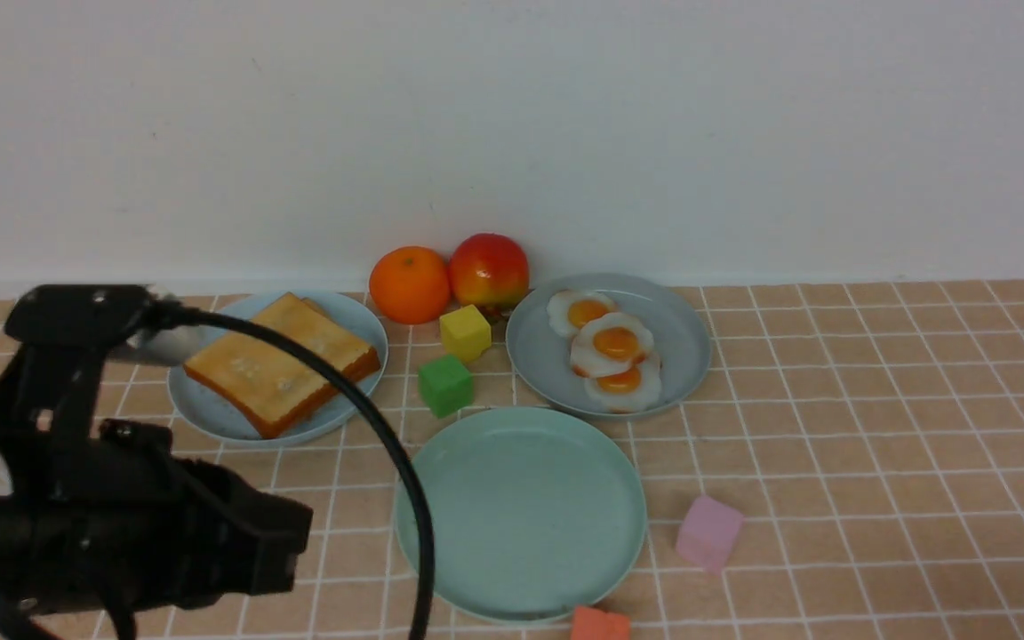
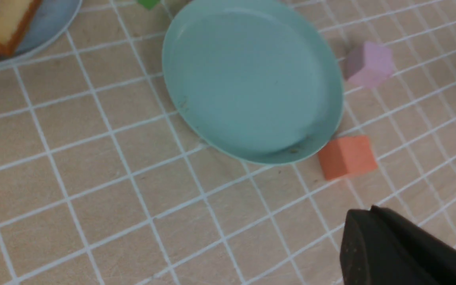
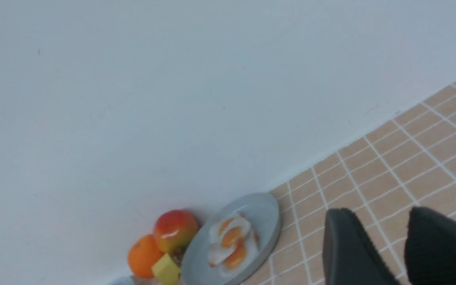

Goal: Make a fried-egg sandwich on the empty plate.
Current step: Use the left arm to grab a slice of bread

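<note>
We list on the tiled table [image 1: 876, 400]:

1. Mint-green plate [image 1: 521, 511], midway along the front edge, bare inside.
2. Pale blue plate [image 1: 210, 409], toward the back left. It holds the toast slices [image 1: 281, 373], stacked, a lower corner peeking out behind.
3. Grey-blue plate [image 1: 681, 356], toward the back edge, just behind the mint one. It holds three fried eggs [image 1: 616, 344], overlapping in a row.
4. Loose items:
   - orange [image 1: 409, 284] and apple [image 1: 489, 269], side by side at the back edge
   - yellow cube [image 1: 465, 332] and green cube [image 1: 445, 384], between the two rear plates
   - pink cube [image 1: 709, 532] and orange-red cube [image 1: 599, 624], just beside the mint plate's rim
5. Left jaws, over the front left: pressed together, holding nothing.
6. Right jaws: spread, empty.
</note>
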Available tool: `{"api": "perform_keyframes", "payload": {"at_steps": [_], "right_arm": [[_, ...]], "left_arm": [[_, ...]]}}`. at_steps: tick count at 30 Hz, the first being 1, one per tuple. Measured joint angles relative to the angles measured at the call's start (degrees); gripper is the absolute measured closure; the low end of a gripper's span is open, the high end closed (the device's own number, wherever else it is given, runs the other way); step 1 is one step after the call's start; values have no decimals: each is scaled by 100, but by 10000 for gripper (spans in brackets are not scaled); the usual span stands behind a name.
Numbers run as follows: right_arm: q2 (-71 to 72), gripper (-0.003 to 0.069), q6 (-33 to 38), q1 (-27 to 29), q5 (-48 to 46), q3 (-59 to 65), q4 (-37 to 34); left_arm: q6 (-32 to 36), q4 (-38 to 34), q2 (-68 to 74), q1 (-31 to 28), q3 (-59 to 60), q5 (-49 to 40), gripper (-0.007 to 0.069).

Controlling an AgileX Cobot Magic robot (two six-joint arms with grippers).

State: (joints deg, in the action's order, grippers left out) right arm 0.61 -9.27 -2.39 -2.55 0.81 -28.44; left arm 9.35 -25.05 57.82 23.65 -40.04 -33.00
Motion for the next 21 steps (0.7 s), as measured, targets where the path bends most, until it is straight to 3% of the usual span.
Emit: {"api": "perform_keyframes", "payload": {"at_steps": [4, 7, 11, 15, 21], "right_arm": [[-75, 452, 233, 0, -1189, -661, -35], [-823, 523, 959, 0, -3136, -2079, 173], [-1990, 591, 1797, 0, -4937, -3535, 441], [-2764, 617, 2163, -87, -5775, -4398, 542], [-3372, 621, 2243, -472, -5838, -4830, 524]], "left_arm": [[40, 256, 394, 0, -242, -177, 638], [40, 531, 883, -39, -671, -366, 638], [76, 745, 1502, -421, -1232, -445, 638], [213, 893, 2142, -1100, -1773, -447, 638], [911, 1113, 3238, -1535, -2595, -320, 638]]}}
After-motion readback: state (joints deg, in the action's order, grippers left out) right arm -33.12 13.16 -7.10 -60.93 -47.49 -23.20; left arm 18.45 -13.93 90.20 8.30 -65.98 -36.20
